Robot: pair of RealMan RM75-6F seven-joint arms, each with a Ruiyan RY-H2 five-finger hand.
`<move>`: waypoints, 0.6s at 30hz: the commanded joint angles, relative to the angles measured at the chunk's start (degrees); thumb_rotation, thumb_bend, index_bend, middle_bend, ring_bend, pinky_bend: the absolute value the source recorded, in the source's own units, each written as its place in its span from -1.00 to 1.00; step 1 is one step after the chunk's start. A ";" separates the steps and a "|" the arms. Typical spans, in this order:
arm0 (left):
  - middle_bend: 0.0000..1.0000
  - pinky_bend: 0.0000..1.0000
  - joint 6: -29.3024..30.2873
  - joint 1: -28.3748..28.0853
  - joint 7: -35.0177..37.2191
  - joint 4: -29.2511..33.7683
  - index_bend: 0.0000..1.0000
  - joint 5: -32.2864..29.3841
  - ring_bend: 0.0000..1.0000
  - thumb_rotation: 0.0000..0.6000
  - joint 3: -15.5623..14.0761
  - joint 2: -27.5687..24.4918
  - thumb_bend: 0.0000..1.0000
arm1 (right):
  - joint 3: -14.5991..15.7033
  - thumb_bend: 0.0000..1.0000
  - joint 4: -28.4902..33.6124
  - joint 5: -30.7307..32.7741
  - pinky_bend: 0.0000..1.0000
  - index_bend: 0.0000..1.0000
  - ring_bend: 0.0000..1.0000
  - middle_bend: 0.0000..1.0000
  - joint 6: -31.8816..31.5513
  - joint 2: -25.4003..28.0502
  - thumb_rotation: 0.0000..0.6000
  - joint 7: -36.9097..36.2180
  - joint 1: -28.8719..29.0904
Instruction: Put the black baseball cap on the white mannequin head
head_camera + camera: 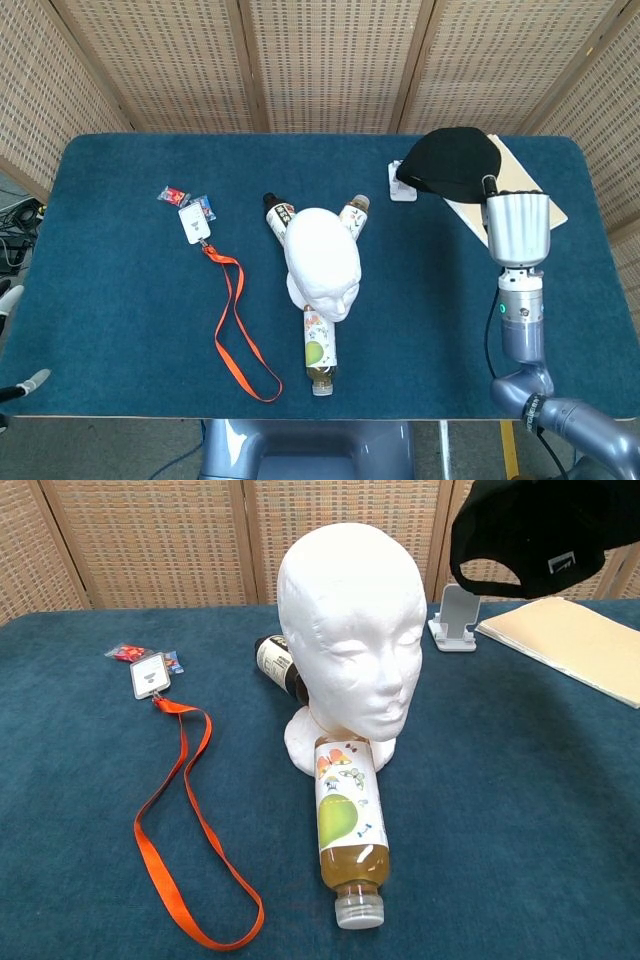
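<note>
Head view shows the white mannequin head [322, 262] standing mid-desk [120, 290] on blue cloth, with two bottles [277, 217] angled behind it and a juice bottle [319, 348] lying in front, touching its base. An orange lanyard [238, 330] with a badge lies to the left; a white phone stand [404, 180] and a tan notebook [520, 200] sit at the far right. The black baseball cap [452, 160] is raised above the stand and notebook, at the tip of the right arm [517, 240]; the right hand grips the cap. Only a sliver at the lower left edge may belong to the left hand. Chest view shows the cap [540, 530] hanging high at upper right, well apart from the mannequin [348, 640], its back opening and a small label facing the camera.
</note>
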State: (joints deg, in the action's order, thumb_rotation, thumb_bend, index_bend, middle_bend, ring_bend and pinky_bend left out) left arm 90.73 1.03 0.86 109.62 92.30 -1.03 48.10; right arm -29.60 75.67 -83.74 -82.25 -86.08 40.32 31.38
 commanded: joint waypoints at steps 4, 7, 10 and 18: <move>-1.00 -1.00 0.15 0.01 1.00 -0.26 -1.00 0.03 -1.00 1.00 0.03 -0.34 -1.00 | -0.14 0.28 5.66 -5.20 1.00 0.89 1.00 1.00 -3.53 4.24 1.00 1.85 1.55; -1.00 -1.00 0.39 0.13 1.31 -0.40 -1.00 0.28 -1.00 1.00 -0.04 -0.43 -1.00 | 1.30 0.28 7.79 -10.42 1.00 0.89 1.00 1.00 -5.82 5.93 1.00 2.67 2.17; -1.00 -1.00 0.52 0.18 1.58 -0.50 -1.00 0.45 -1.00 1.00 -0.09 -0.47 -1.00 | 3.23 0.28 9.55 -15.93 1.00 0.89 1.00 1.00 -8.02 6.80 1.00 3.28 2.81; -1.00 -1.00 0.63 0.24 1.61 -0.59 -1.00 0.62 -1.00 1.00 -0.16 -0.41 -1.00 | 6.99 0.28 12.71 -25.21 1.00 0.89 1.00 1.00 -8.88 6.35 1.00 7.71 4.83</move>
State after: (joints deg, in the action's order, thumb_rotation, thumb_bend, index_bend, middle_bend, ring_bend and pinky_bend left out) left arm 91.36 1.28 2.47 109.03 92.92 -1.19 47.69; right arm -23.72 87.28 -107.60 -91.13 -79.59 46.57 35.46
